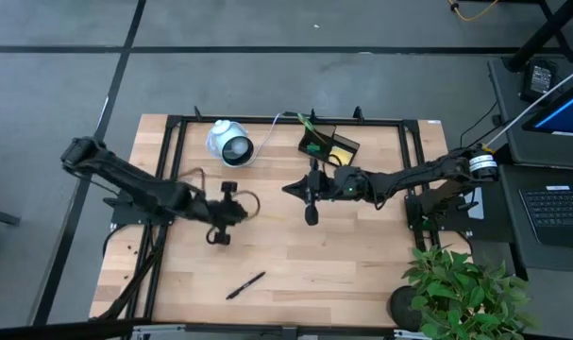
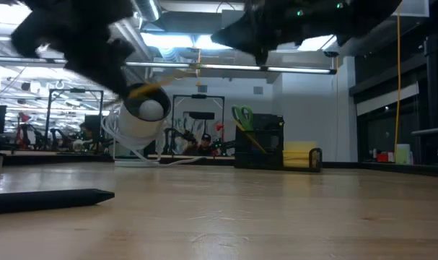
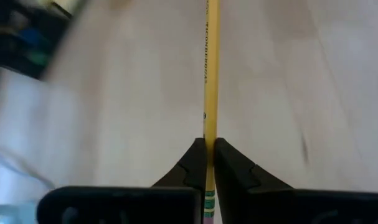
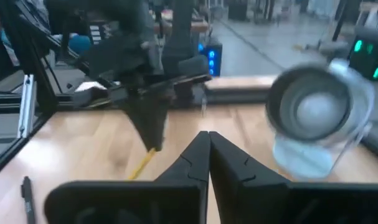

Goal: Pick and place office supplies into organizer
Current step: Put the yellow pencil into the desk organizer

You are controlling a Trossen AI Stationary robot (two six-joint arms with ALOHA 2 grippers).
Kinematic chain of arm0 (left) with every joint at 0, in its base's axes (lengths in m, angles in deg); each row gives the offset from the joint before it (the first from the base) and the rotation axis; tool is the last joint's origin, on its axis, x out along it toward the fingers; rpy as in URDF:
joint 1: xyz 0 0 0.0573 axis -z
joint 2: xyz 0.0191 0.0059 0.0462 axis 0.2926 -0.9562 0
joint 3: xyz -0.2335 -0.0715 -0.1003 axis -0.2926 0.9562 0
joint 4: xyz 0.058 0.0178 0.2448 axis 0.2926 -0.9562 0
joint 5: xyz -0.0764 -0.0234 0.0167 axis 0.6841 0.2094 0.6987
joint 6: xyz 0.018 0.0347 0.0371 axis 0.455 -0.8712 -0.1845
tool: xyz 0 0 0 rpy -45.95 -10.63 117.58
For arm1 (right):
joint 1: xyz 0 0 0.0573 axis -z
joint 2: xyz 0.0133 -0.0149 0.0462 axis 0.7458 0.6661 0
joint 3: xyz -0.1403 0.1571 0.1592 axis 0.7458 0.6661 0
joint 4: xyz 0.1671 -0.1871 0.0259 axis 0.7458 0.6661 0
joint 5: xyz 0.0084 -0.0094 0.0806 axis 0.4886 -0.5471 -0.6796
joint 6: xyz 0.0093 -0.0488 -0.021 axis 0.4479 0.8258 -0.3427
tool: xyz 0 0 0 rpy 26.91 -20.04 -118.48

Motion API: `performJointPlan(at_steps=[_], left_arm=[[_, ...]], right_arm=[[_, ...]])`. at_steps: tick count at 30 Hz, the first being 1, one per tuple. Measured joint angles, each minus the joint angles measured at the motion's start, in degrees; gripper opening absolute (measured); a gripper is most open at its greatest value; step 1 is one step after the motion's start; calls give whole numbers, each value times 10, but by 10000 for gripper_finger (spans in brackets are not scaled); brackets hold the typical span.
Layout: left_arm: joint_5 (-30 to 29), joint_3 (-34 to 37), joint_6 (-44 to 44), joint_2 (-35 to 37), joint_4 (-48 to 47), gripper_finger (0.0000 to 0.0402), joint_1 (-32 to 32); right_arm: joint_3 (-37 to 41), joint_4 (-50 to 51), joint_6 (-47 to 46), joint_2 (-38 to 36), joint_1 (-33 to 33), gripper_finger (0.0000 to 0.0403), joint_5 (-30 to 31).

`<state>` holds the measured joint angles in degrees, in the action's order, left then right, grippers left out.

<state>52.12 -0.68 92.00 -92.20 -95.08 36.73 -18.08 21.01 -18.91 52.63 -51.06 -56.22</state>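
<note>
**Left gripper pinches a yellow pencil over the table middle**

On the left, the left arm reaches in across the wooden table [image 1: 362,274], and the left gripper [image 3: 208,163] is clamped on a yellow pencil [image 3: 211,74]. The wrist view shows both dark fingers [image 3: 190,167] pressed flat against the pencil near its banded end, with the rest of the shaft running straight out ahead. Dark lettering is printed along the shaft, but it is too blurred to read. From above, the pencil shows as a thin pale line just right of that gripper.

Nearer the front edge of the table lies a black pen [image 1: 245,285], well apart from both arms.

At the back of the table, a white round device [image 1: 230,144] with a dark centre sits left of the middle.

To its right stands the black organizer [image 1: 328,144], against the back edge. Green-handled scissors [image 2: 242,118] stand upright in it, and a yellow sticky-note pad [image 2: 299,154] sits in its right-hand part.

On the right, the right arm stretches in toward the middle. The right gripper [image 4: 208,149] hangs above the table in front of the organizer, fingers closed together and holding nothing.
</note>
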Motion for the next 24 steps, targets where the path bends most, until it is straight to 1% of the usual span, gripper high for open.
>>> performJointPlan(at_steps=[4, 8, 10, 13, 17, 22, 24], left_arm=[[-1, 0, -42, 65, 11, 11, -46], [1, 15, -88, 115, 69, 11, -90], [14, 29, -113, 133, 103, 11, -115], [50, 44, -138, 153, 140, 11, -153], [104, 68, -159, 167, 199, 11, -203], [200, 86, -164, 163, 274, 11, -253], [224, 98, -163, 157, 306, 11, -266]], right_arm=[[0, 2, 51, -37, 0, 11, 0], [0, 9, 68, -63, 0, 11, 0], [0, 20, 69, -66, 0, 12, 0], [0, 29, 68, -66, 0, 19, 0], [0, 30, 71, -66, 0, 50, 0], [0, 17, 71, -66, 4, 108, 0], [0, 6, 68, -65, 7, 129, 0]])
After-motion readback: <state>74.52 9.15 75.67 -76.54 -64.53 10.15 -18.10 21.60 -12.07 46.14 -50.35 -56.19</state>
